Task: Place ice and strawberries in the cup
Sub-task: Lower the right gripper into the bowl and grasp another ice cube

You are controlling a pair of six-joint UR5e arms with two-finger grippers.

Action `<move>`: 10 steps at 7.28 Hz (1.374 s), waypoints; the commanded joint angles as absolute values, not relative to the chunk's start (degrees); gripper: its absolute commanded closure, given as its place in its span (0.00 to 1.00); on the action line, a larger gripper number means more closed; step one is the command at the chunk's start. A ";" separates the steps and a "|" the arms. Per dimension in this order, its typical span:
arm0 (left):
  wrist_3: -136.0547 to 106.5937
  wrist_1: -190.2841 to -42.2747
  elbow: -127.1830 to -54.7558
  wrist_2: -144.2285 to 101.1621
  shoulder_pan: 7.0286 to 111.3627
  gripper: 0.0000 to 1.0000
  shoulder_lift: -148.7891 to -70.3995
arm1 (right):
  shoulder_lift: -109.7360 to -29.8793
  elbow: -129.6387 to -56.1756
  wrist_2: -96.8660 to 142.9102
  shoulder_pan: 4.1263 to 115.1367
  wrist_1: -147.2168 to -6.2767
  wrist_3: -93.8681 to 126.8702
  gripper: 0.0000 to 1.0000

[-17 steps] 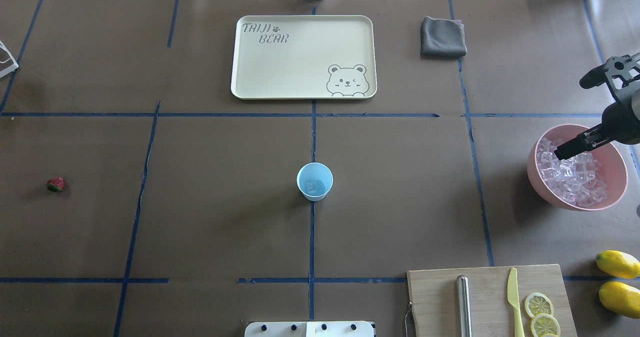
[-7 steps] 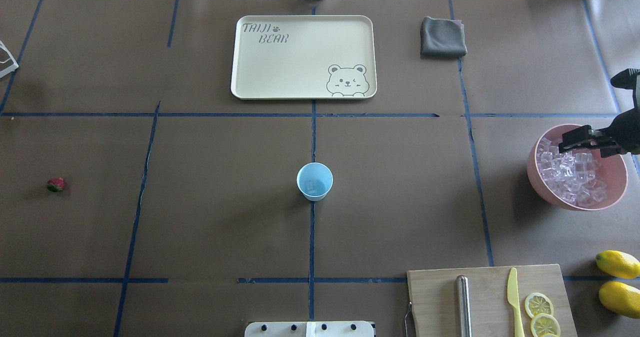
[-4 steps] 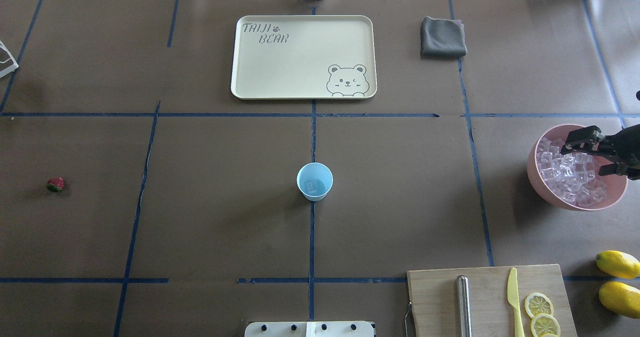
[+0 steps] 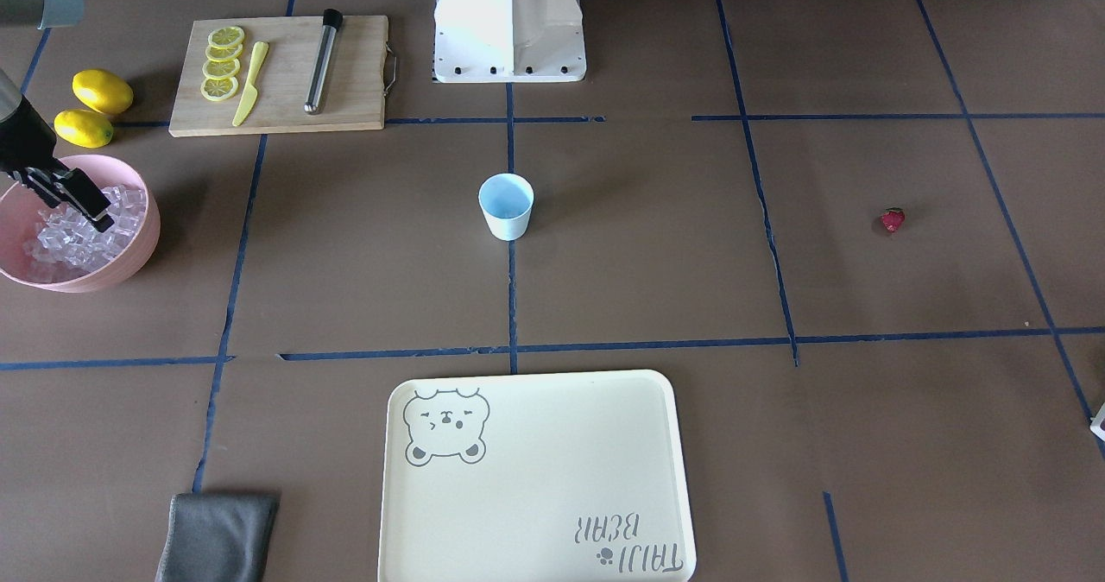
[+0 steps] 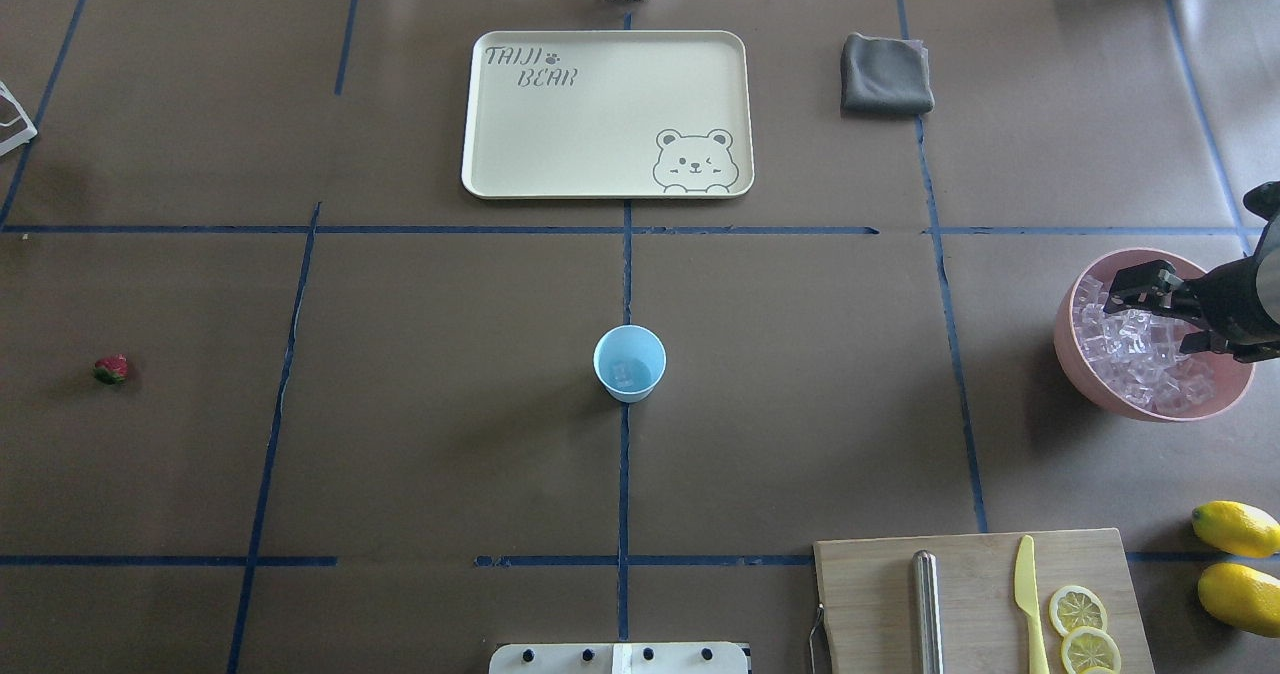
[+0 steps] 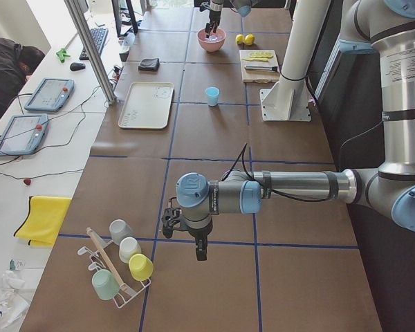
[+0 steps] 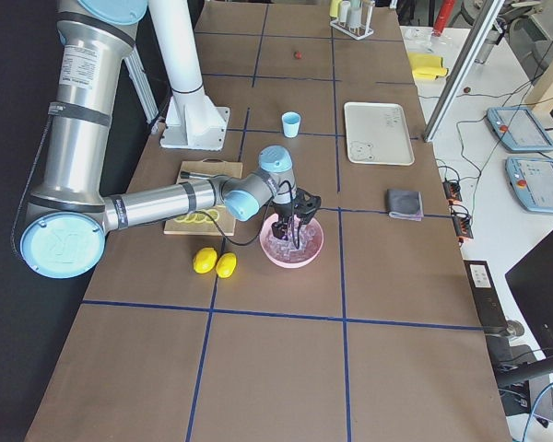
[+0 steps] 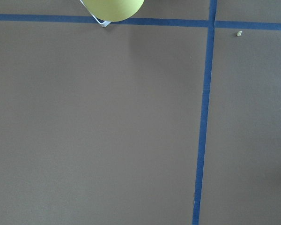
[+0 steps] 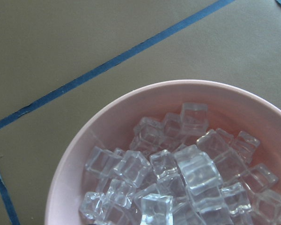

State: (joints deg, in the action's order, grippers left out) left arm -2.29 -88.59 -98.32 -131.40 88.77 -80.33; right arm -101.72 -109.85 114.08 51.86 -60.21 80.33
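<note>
The light blue cup (image 5: pixel 629 362) stands upright at the table's middle, also in the front view (image 4: pixel 506 206), with a clear cube visible at its bottom. The strawberry (image 5: pixel 111 368) lies alone far on the left side (image 4: pixel 893 219). Ice (image 5: pixel 1140 359) fills the pink bowl (image 5: pixel 1065 339) at the right edge. My right gripper (image 5: pixel 1168 314) hangs open just over the ice (image 4: pixel 73 237), fingers spread, nothing held. The right wrist view looks down on the ice (image 9: pixel 178 173). My left gripper (image 6: pixel 197 242) shows only in the exterior left view, far from the cup; it is open.
A cream tray (image 5: pixel 600 114) and a grey cloth (image 5: pixel 885 74) lie at the far side. A cutting board (image 5: pixel 970 574) with a knife, a metal rod and lemon slices sits near the robot's base, two lemons (image 5: pixel 1238 554) beside it. A cup rack (image 6: pixel 117 270) stands by the left arm.
The right gripper has come down from above the bowl's far right rim to just over the ice, then shifted slightly leftward. Cup and strawberry have not moved.
</note>
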 commanded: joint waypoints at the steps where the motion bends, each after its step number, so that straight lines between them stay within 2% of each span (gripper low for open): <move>1: -2.29 -88.51 -98.35 -131.40 88.77 0.00 -80.33 | -101.60 -109.42 112.07 50.37 -60.29 80.33 0.10; 4: -2.29 -88.51 -98.35 -131.40 88.77 0.00 -80.33 | -101.60 -109.42 112.06 50.27 -60.29 80.24 0.16; 10: -2.29 -88.33 -98.35 -131.48 88.77 0.00 -80.33 | -101.34 -109.69 111.97 50.01 -60.38 79.89 0.17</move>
State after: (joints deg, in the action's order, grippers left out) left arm -2.29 -88.43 -98.35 -131.48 88.77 -80.33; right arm -101.28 -109.69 112.01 50.07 -60.37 80.00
